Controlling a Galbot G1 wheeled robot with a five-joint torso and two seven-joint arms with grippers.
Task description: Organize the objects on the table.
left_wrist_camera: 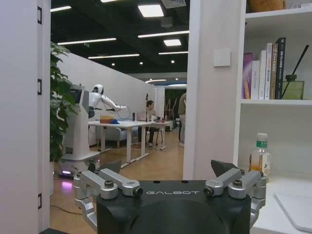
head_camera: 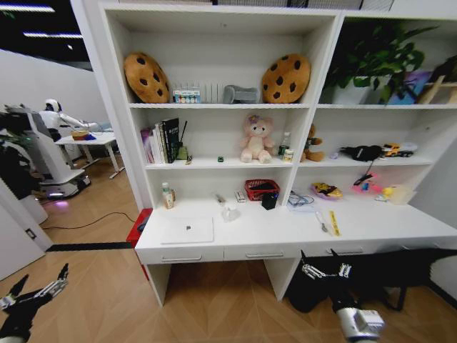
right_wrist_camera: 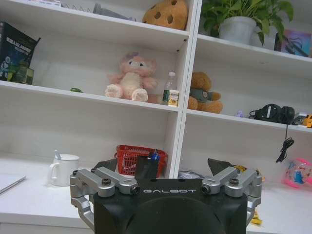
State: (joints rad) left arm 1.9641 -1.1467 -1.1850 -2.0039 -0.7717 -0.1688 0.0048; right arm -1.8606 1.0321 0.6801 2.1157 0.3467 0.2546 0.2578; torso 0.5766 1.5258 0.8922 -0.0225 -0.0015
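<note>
In front of the table (head_camera: 285, 236), higher than its top, left tool (head_camera: 32, 294) and right tool (head_camera: 325, 271) are held open, empty.

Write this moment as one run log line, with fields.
phase: before reach | left gripper: open, in front of desk, above desk-top height | right gripper: open, in front of desk, above desk-top height | laptop: closed on desk

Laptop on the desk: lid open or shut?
Shut. The laptop lies flat on the desk, lid down with its dark logo facing up; no screen or keyboard shows.
</note>
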